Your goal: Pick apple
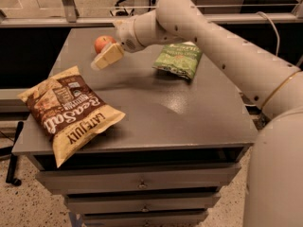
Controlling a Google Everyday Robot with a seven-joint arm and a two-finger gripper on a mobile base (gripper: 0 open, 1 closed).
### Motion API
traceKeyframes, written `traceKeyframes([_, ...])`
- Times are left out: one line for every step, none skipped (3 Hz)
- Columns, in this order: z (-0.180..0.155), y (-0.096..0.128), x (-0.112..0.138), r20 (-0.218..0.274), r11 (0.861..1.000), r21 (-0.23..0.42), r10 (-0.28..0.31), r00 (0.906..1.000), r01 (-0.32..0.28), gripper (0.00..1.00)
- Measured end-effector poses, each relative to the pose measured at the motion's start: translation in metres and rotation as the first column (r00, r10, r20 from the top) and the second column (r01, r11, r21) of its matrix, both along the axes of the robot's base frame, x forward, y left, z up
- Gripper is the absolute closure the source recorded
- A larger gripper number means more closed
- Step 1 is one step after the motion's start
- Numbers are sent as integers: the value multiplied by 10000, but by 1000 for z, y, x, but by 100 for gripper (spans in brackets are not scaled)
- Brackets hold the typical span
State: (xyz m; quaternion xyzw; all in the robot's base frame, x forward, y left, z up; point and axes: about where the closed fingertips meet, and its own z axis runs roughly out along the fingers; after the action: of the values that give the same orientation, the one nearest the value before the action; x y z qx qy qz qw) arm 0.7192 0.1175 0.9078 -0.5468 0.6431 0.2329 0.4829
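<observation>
The apple [100, 42] is small, round and orange-red, and it sits near the back left of the grey table top [165, 110]. My gripper [101, 61] is cream-coloured and hangs just in front of and slightly below the apple in the camera view, covering its lower right part. The white arm reaches in from the right, across the back of the table. I cannot tell if the gripper touches the apple.
A large brown chip bag [71, 112] lies at the front left, overhanging the edge. A green chip bag [179, 59] lies at the back right, under the arm. Drawers [142, 183] sit below the table top. A metal rail [66, 20] runs behind the table.
</observation>
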Motion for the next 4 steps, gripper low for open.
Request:
traceKeyframes([-17, 18, 31, 114, 9996, 182, -216, 9997, 214, 0])
traceKeyframes([-43, 13, 63, 123, 9978, 89, -656, 9978, 655, 0])
traceKeyframes([-55, 8, 75, -2, 9960, 112, -883, 9961, 883, 0])
traceKeyframes([-52, 4, 83, -276, 9940, 371, -1017, 9944, 1027, 14])
